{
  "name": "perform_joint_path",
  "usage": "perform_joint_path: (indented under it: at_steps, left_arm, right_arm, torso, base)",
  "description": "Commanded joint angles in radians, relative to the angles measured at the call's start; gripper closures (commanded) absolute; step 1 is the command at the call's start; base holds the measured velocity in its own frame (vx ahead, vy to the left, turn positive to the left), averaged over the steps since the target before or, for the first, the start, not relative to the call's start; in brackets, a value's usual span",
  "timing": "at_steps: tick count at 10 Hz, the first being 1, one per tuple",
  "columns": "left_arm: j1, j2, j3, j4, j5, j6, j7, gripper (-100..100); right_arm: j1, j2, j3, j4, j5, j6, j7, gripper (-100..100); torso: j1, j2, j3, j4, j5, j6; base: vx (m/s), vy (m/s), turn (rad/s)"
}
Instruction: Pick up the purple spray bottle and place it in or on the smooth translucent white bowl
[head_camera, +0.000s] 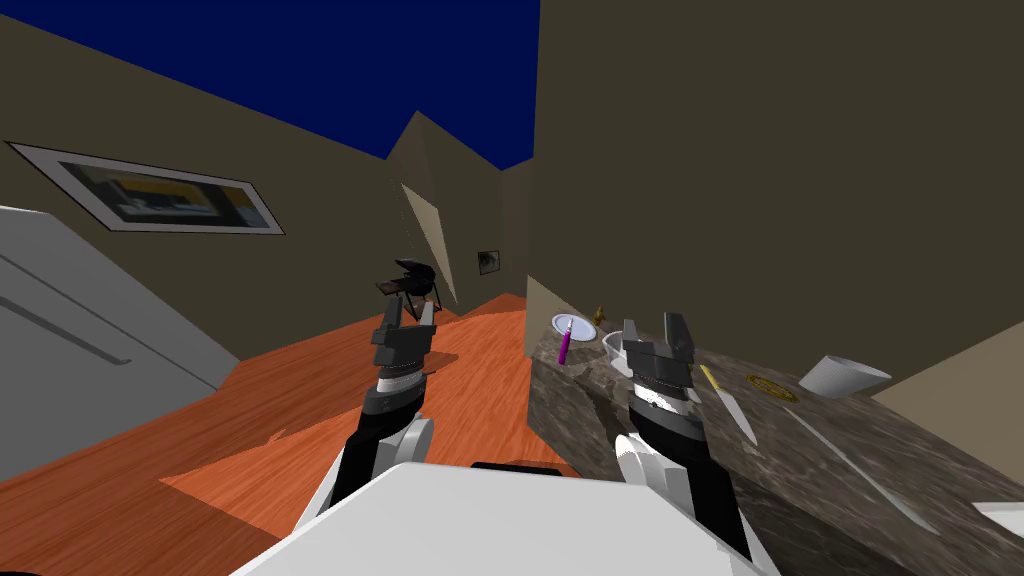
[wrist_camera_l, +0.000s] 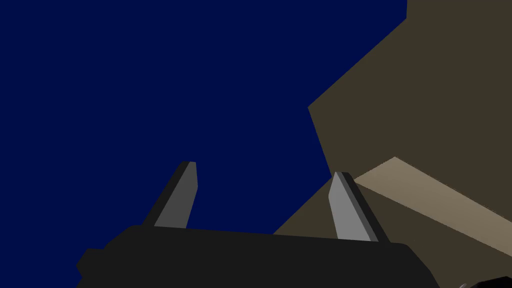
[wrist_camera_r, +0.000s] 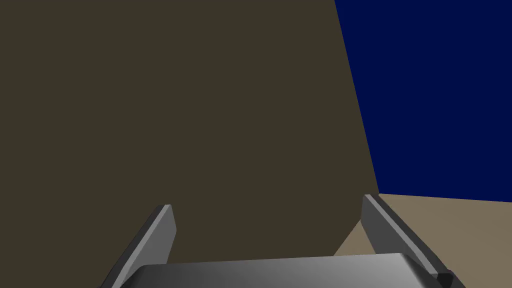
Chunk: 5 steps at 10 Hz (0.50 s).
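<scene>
1. Purple slim spray bottle (head_camera: 565, 345) stands untouched on the mottled stone worktop (head_camera: 800, 450).
2. Smooth translucent white bowl (head_camera: 612, 352) sits just beside it, at its three o'clock.
3. My right tool (head_camera: 655, 335) and left tool (head_camera: 410, 312) gape empty; grasp and placement remain.

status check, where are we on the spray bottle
left end effector and right end effector open, empty. purple spray bottle standing on counter, untouched. white bowl beside it, partly behind right end effector.

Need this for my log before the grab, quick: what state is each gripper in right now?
Left gripper: open, holding nothing.
Right gripper: open, holding nothing.
</scene>
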Motion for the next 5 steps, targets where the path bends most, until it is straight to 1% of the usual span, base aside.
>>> perform_joint_path:
  at_steps: [1, 3, 5]
  left_arm:
    - [0.0, 0.0, 0.0, 0.0, 0.0, 0.0, 0.0, 0]
    - [0.0, 0.0, 0.0, 0.0, 0.0, 0.0, 0.0, 0]
    - [0.0, 0.0, 0.0, 0.0, 0.0, 0.0, 0.0, 0]
  right_arm:
    - [0.001, -0.042, -0.005, 0.006, 0.005, 0.007, 0.002, -100]
    - [0.003, -0.102, -0.015, 0.018, 0.016, 0.022, 0.006, -100]
    - [0.005, -0.157, -0.032, 0.036, 0.035, 0.044, 0.011, -100]
  torso:
    - [0.0, 0.0, 0.0, 0.0, 0.0, 0.0]
    - [0.002, -0.001, 0.0, 0.0, 0.0, 0.0]
    - [0.003, -0.002, -0.001, 0.0, 0.001, 0.0]
  base:
    - [0.008, 0.012, -0.011]
    - [0.017, 0.042, -0.022]
    - [0.037, 0.065, -0.028]
